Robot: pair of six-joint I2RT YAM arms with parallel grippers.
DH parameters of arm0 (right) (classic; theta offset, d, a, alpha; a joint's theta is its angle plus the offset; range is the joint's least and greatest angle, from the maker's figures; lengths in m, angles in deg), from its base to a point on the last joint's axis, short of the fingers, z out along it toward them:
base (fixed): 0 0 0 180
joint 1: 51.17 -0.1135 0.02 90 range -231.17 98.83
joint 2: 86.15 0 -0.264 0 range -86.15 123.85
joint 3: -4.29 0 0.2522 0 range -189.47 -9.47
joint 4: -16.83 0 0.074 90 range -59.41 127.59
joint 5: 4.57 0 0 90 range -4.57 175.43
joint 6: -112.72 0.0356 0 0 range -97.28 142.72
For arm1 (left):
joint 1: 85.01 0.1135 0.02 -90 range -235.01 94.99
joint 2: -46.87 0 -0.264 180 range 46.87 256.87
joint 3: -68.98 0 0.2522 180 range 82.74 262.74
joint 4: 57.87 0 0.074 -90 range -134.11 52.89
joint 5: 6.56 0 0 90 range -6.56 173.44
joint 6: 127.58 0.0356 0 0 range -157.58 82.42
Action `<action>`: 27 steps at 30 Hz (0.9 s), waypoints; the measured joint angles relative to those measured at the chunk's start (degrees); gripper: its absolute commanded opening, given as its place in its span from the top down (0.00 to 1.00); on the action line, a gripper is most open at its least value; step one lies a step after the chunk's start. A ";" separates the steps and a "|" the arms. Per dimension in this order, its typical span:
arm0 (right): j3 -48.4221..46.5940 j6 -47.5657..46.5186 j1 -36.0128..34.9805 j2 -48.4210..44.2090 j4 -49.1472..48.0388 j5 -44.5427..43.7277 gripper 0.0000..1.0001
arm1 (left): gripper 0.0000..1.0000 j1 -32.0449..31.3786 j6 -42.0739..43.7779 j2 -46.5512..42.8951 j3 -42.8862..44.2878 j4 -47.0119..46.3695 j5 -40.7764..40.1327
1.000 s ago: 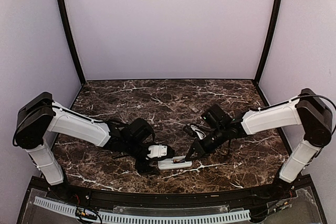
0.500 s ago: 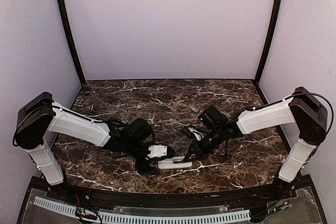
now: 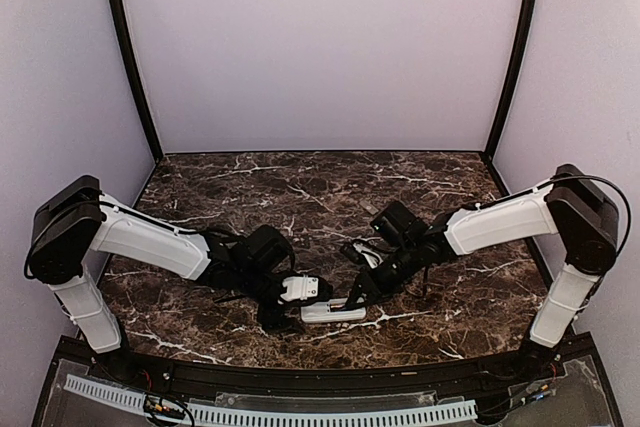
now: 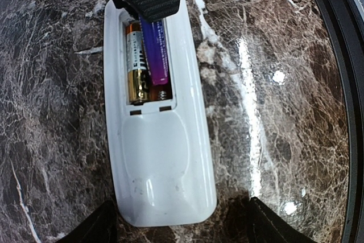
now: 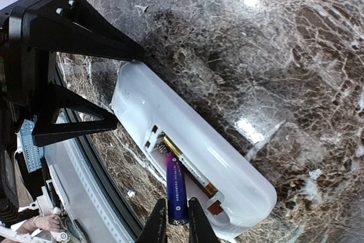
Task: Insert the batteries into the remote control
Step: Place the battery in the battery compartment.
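The remote control (image 4: 162, 163) lies back-up on the dark marbled surface (image 3: 300, 187), close to the front edge and between the two arms. Its battery bay (image 4: 169, 99) is uncovered.

The left gripper (image 4: 182, 204) stands wide open astride the remote's closed end, one finger on each side. A gap shows between one finger and the casing, and it has hold of nothing.

The right gripper (image 5: 177, 220) reaches in at the opposite end, over the bay. Its jaws are almost closed, and the near end of the purple battery (image 5: 175, 189) sits between the fingertips, which look to touch its sides. That battery is tilted, its near end raised out of the bay, with its far end toward the coil spring. It is not fully seated. The gold-and-black battery (image 4: 135, 64) rests in the other slot, right beside it.

Compared with a second ago, the right arm has swung leftward. Its wrist and forearm now sit nearer the middle of the surface, and its elbow has drawn in from the right wall, while the fingertips remain at the remote's bay end. The remote and the left arm are where they were.
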 measured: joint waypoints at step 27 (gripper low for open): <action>-5.09 2.25 -1.27 -4.46 11.85 -8.61 0.82 | 0.25 0.00 0.02 0.00 -0.39 -1.16 -0.09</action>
